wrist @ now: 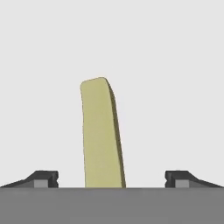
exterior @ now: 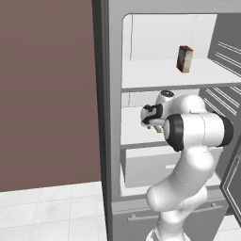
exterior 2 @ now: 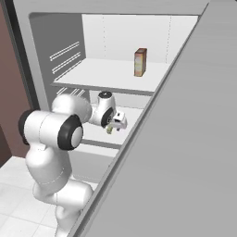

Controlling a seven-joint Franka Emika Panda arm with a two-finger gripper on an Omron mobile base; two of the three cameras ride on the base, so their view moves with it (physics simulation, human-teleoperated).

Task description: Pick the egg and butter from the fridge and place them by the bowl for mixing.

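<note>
We hold the gripper [wrist: 111,177] over the butter [wrist: 101,135] on the fridge [exterior: 141,75] middle shelf, jaws wide open and gripping nothing. Closing off-centre could push the stick aside or pinch only one edge.

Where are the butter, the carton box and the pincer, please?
butter [wrist: 101,135], hand view, middle of its broad face.
carton box [exterior: 185,59], left base view, front face.
pincer [wrist: 111,178], hand view, midway between the open fingertips.

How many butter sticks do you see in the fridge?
1: the butter lies on the middle shelf, between the open fingers. The arm could hide others.
</note>
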